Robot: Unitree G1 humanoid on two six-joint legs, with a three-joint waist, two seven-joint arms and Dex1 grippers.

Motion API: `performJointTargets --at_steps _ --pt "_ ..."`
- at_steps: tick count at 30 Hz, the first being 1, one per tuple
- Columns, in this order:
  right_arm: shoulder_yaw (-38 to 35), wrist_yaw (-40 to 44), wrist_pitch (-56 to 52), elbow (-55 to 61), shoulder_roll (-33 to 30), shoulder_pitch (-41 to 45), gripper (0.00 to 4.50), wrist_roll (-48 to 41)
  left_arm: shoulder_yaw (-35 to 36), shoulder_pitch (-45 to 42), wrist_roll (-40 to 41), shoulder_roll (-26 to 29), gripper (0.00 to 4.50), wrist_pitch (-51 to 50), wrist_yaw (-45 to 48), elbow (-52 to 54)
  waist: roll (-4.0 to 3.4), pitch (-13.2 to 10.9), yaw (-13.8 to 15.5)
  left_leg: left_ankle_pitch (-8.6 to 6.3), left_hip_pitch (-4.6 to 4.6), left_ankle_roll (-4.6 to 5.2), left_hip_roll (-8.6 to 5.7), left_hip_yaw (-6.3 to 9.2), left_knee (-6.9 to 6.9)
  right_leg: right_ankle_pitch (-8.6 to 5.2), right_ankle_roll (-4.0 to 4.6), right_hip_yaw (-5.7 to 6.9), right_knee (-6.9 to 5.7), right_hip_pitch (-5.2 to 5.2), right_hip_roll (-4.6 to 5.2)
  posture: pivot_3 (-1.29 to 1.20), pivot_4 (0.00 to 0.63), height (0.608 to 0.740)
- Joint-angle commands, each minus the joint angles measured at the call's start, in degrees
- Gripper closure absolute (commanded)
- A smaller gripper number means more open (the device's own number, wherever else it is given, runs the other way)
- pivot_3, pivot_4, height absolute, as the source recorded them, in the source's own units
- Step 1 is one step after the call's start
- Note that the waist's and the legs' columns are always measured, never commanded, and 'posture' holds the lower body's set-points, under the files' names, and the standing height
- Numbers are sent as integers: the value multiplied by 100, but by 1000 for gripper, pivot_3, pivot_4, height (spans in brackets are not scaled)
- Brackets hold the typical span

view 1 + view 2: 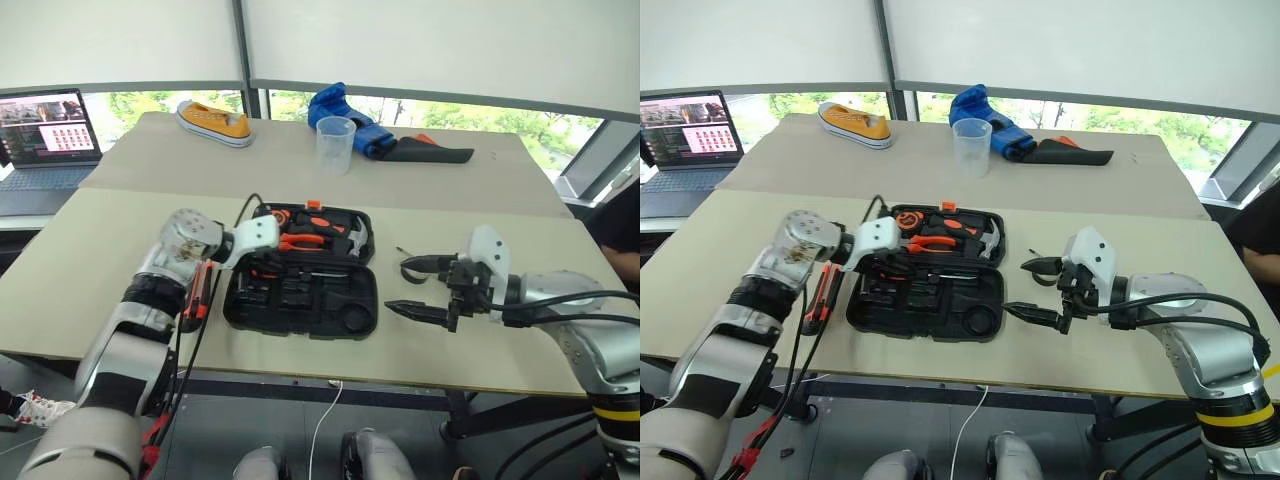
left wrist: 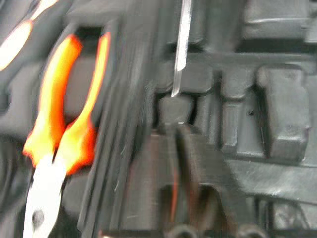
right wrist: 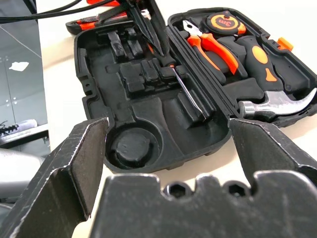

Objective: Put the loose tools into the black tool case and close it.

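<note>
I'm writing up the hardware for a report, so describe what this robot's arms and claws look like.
Both arms have silver-grey metallic shells with black joint bands. The left arm carries black and red cables along its outside; the right arm has black cables looping beside it and a yellow band lower down. Each wrist ends in a white housing. The left claw and right claw have two black fingers each, scuffed along their edges.

Silver arms, white wrist housings, black cables, black-fingered right claw (image 1: pixel 408 286)
</note>
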State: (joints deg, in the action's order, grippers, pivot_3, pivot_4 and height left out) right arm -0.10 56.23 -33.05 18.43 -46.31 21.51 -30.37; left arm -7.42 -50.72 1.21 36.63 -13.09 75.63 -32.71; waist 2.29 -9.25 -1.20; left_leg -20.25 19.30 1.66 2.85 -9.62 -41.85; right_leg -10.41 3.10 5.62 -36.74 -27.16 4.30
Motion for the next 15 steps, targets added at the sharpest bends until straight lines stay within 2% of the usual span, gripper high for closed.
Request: performJointTargets --at_steps 1,4,7,11,15 --pt "165 127 239 11 163 353 0 84 1411 866 885 763 2237 -1893 -448 1943 -1 0 -64 1 -3 -2 1 1 2 -2 3 -3 -5 -2 0 0 150 724" --pt "351 214 284 -75 322 565 0 155 2558 2046 1336 1111 1147 -3158 -986 3239 -7 2 -135 2 -16 -6 5 2 14 -7 10 -13 -5 -1 5 0 150 724" --pt "397 278 372 -304 376 722 0 277 3389 3134 1887 1090 62 -3700 -1130 4540 -9 -2 -42 1 -9 -8 1 2 16 -13 8 -8 -6 -1 11 0 150 724" --pt "195 180 380 -596 283 764 0 417 3829 3572 2781 979 22 -4169 -1258 5588 -6 -4 197 -1 -2 -10 -4 -1 12 -12 6 7 0 -1 21 0 150 724" --pt "-168 186 367 -744 -52 444 0 504 3613 3314 3382 1035 22 -4300 -1410 5932 -8 -4 255 0 -4 -11 -13 -1 10 -11 7 4 -4 5 24 0 150 724"
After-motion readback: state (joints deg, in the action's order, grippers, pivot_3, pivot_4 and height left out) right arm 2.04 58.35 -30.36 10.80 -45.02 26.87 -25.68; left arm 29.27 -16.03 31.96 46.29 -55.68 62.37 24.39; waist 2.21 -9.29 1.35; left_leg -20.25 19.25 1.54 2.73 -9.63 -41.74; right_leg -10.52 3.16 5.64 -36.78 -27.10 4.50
